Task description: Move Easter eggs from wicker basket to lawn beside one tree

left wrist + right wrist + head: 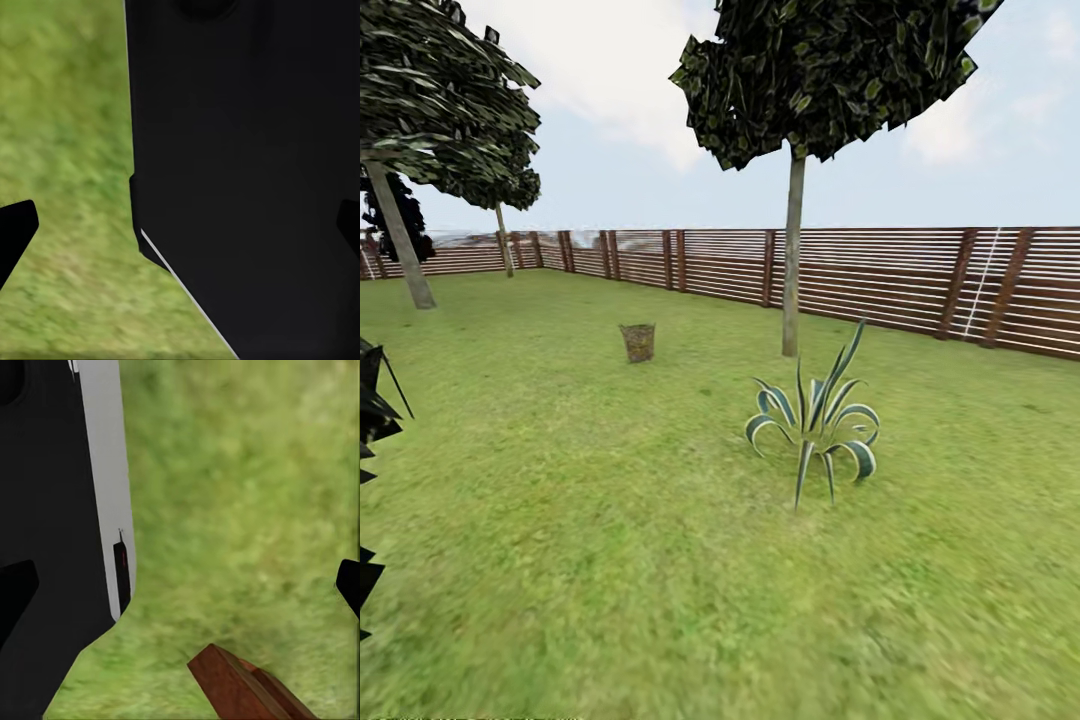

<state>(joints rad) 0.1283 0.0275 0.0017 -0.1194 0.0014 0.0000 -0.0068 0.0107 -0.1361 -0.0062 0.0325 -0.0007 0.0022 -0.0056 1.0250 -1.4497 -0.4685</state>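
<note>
The wicker basket [638, 342] stands small and far off on the lawn [610, 560], left of centre in the head view. Its inside is too distant to make out, so the Easter eggs are hidden. A tree [791, 270] with a straight pale trunk rises to the basket's right, close to the fence. In the left wrist view my left gripper [182, 229] is open over grass, its dark fingertips [16, 229] far apart and the robot's black body between them. My right gripper [182, 589] is open too, with nothing between its fingertips [349, 583].
A striped agave [815, 425] grows on the grass in front of the tree. The brown slat fence [920, 280] closes the far side. Two more trunks [400, 240] stand far left, and dark spiky leaves [372, 400] poke in at the left edge. A brown wooden piece [240, 686] lies below the right gripper.
</note>
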